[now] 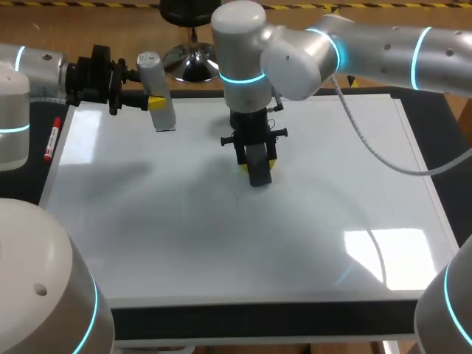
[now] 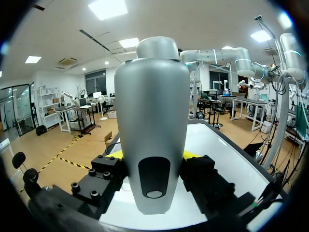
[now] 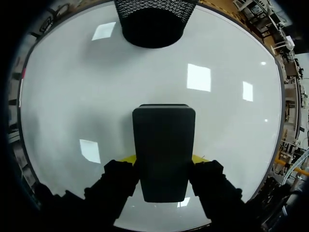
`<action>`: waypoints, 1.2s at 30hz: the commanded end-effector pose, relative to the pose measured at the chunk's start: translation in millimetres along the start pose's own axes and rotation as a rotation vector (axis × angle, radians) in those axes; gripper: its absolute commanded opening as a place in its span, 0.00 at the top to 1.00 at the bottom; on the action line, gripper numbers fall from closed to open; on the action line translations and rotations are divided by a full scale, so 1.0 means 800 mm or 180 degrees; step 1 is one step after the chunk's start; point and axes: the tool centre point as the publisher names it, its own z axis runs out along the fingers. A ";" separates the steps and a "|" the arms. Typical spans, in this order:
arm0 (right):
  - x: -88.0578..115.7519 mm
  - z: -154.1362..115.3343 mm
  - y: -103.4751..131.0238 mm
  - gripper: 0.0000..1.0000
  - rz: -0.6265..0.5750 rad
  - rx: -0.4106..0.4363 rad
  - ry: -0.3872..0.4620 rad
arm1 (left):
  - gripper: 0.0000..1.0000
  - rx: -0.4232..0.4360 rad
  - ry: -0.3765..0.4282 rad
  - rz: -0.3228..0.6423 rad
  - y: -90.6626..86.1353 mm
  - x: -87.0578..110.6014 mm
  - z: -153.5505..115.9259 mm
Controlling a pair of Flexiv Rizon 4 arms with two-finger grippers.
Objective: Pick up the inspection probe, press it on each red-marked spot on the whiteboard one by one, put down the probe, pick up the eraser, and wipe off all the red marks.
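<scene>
A red marker pen [image 1: 51, 140] lies on the dark bench [image 1: 258, 324] just beside the white whiteboard [image 1: 243, 243], nearer the left fingers [image 1: 156, 103] than the right fingers [image 1: 256, 164]. Both pairs' yellow tips are mostly hidden. The tall grey cylindrical inspection probe [image 1: 151, 70] is clamped upright between the left fingers. The right fingers grip the black block eraser [image 3: 164, 154], which juts ahead of them towards the board; whether it touches is unclear.

The dark table [image 1: 258, 321] bears a whiteboard [image 1: 221, 243], a red marker [image 1: 51, 140] beside it
</scene>
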 end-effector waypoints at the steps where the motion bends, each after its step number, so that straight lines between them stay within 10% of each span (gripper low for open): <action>1: -0.006 0.015 0.001 1.00 -0.0002 -0.0024 0.0017 | 1.00 0.0004 0.0013 0.0004 0.000 -0.002 -0.001; 36: -0.107 0.082 -0.061 1.00 0.0402 0.0100 0.0211 | 1.00 0.0004 0.0013 0.0004 0.000 -0.002 -0.001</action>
